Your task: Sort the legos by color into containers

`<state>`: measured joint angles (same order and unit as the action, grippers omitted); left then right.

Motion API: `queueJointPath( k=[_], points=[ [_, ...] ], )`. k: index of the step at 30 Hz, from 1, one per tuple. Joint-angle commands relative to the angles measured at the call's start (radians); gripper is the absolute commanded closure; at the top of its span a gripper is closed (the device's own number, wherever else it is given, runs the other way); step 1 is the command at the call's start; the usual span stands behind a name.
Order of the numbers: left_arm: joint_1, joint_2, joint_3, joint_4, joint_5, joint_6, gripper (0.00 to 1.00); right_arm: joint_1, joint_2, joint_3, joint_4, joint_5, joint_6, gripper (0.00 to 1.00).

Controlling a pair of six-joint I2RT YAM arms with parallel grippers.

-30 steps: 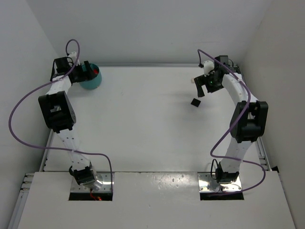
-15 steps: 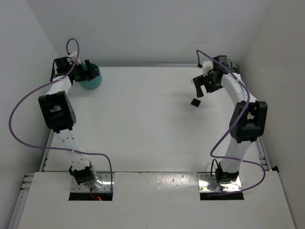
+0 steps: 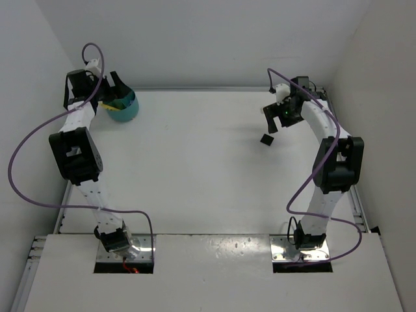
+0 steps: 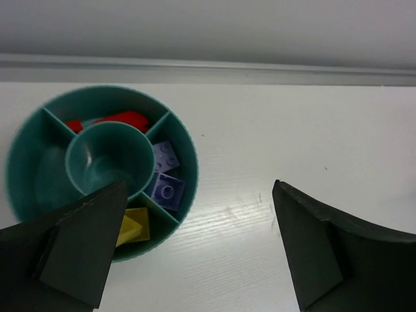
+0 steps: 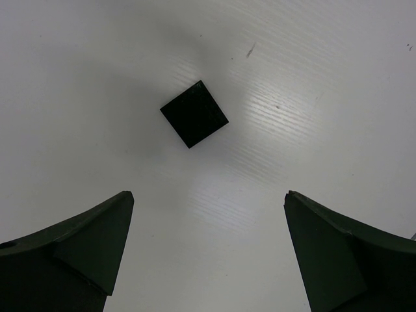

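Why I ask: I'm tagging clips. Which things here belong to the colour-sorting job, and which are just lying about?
Job: teal bowl holding red bricks, purple bricks and a yellow brick in separate compartments; black brick loose on the table; left pincer and right pincer, both open.
Just about: purple cables.

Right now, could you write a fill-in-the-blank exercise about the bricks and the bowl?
The lone brick on the table below the right gripper is ____.
In the teal bowl, purple bricks lie between the red bricks and a ____ brick.
The left gripper has its jaws ____, holding nothing.
Missing: black; yellow; open.
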<state>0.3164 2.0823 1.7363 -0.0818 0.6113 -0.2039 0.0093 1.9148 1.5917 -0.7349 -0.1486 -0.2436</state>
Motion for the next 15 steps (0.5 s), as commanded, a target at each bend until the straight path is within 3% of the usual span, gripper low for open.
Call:
queueJointPath(
  k=[1,15],
  points=[
    [0.012,-0.065,0.029,0.065,-0.118,0.017,0.0,0.004,0.004,0.002,0.022,-0.002,-0.011,0.01],
    [0.03,0.111,0.219,-0.03,-0.188,0.051,0.0,0.004,0.013,0.021,0.022,-0.002,-0.011,0.01]
  ],
)
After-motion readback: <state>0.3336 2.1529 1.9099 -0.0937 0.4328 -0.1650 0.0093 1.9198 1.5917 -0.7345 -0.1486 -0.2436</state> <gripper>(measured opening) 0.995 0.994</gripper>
